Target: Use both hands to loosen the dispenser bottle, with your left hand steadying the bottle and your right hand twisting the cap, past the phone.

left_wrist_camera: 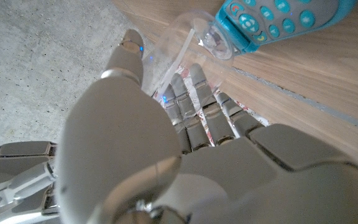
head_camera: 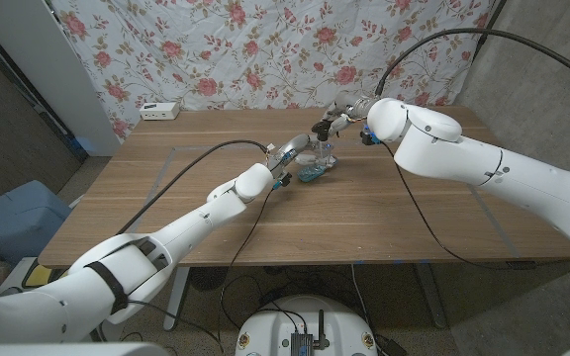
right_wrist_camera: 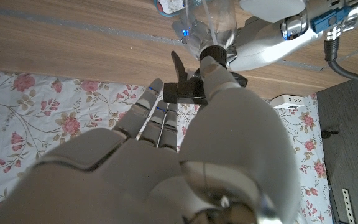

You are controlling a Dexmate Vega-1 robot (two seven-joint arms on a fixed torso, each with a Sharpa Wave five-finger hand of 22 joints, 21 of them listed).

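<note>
Head view: high, looking down across the wooden table point(head_camera: 384, 222) toward its far edge | Left wrist view: tight behind the left hand point(left_wrist_camera: 166, 155), facing the clear dispenser bottle point(left_wrist_camera: 185, 34) | Right wrist view: close behind the right hand point(right_wrist_camera: 166, 155), sharing that bottle point(right_wrist_camera: 219, 22) and its black pump cap point(right_wrist_camera: 191, 87).

dispenser bottle point(head_camera: 323, 153) at frame centre on the table point(head_camera: 166, 208), phone point(head_camera: 315, 173) just below it; power strip point(head_camera: 159, 111) upper left.
</note>
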